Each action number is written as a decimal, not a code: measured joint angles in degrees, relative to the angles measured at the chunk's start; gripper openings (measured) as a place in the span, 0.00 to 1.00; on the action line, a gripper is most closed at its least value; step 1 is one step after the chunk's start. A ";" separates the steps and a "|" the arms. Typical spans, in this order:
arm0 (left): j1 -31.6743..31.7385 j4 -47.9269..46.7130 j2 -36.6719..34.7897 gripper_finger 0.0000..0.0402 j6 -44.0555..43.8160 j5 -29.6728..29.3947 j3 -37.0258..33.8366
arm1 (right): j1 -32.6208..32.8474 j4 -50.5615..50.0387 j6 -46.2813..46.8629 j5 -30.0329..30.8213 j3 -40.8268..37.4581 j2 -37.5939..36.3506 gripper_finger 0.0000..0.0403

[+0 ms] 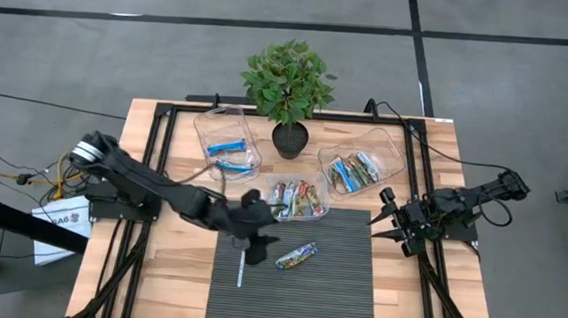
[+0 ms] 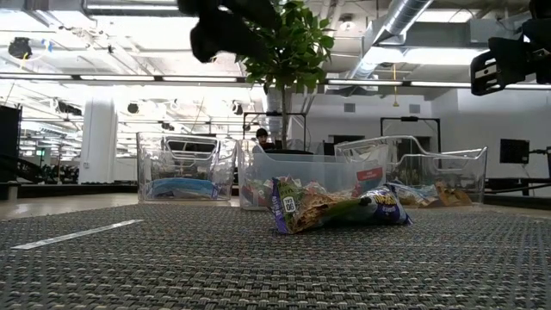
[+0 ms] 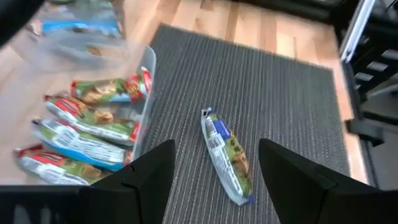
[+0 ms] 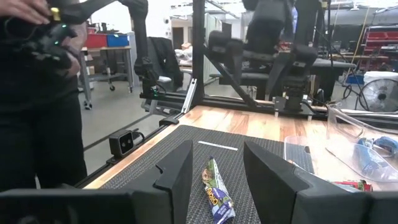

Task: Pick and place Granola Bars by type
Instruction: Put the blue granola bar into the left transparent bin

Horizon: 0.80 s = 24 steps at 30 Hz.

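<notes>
One granola bar (image 1: 296,255) lies alone on the dark ribbed mat (image 1: 335,293), just near-right of the left gripper (image 1: 255,245). The left gripper hangs above the mat's far-left part with its fingers apart and empty; in the left wrist view the bar (image 3: 226,155) lies between the two dark fingers (image 3: 149,177). A thin white stick (image 1: 240,269) rests on the mat near the gripper.

Three clear tubs stand beyond the mat: the left tub (image 1: 227,140) holds blue bars, the middle tub (image 1: 297,198) red-and-green ones, the right tub (image 1: 364,165) a mixed lot whose wrappers are hard to tell apart. A potted plant (image 1: 288,89) stands behind them.

The right gripper (image 1: 388,218) waits at the table's right edge, fingers spread. In the right wrist view, a person (image 4: 37,93) stands beyond the table, cut off by the frame.
</notes>
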 joint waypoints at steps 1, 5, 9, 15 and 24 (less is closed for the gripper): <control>0.00 -0.32 1.51 0.56 0.00 0.13 0.89 | 0.00 0.00 0.00 0.00 0.00 0.00 0.34; -0.02 -0.46 7.45 0.56 -0.62 0.64 4.10 | 0.00 0.00 0.00 0.00 0.00 0.00 0.34; 0.00 -0.45 12.63 0.56 -1.88 2.83 6.29 | 0.00 0.00 0.00 0.00 0.00 -0.04 0.33; -0.23 0.75 19.42 0.56 -6.36 8.83 7.97 | 0.00 0.00 0.00 0.00 0.00 -0.04 0.34; -1.13 2.00 24.62 0.56 -7.84 8.66 11.35 | 0.00 0.00 0.00 0.00 0.00 -0.04 0.33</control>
